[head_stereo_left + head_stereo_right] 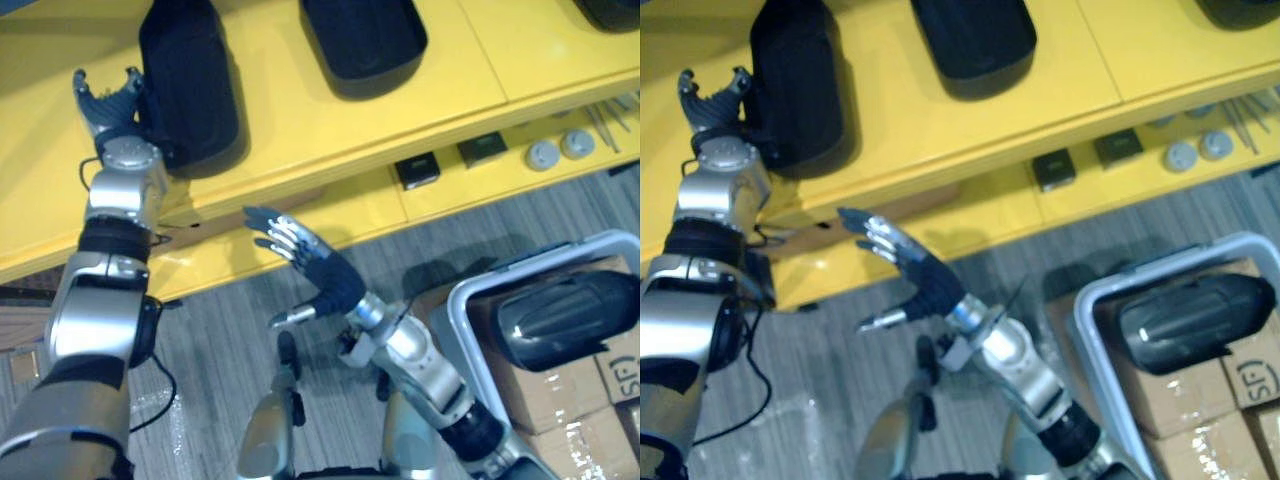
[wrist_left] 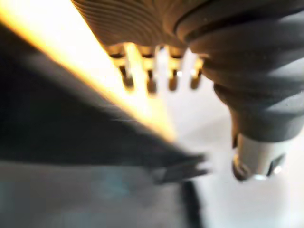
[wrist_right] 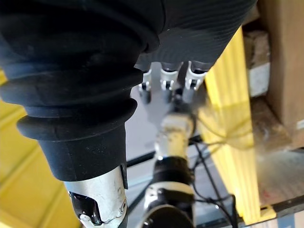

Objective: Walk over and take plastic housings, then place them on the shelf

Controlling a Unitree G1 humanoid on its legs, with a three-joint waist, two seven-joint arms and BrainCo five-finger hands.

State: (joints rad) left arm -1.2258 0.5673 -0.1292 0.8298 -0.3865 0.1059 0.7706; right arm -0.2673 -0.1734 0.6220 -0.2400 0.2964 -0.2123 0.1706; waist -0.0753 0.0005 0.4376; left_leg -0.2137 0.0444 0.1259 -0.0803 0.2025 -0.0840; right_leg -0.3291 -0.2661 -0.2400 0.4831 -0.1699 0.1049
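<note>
Yellow shelf (image 1: 290,100) holds a black housing (image 1: 195,80), with the left hand (image 1: 108,100) just beside it, fingers apart. The right hand (image 1: 305,255) is spread and empty. A second housing (image 1: 570,320) waits in the grey bin (image 1: 455,310). It looks stiff, light and slick, so probably best gripped across the sides.

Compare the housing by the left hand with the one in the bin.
The left housing lies on the yellow shelf; the bin housing sits in the grey bin on cardboard boxes. The left housing runs away from the robot; the bin housing lies crosswise. The left hand is right beside the left housing; the bin housing has no hand at it. Both are black, long and rounded.
</note>
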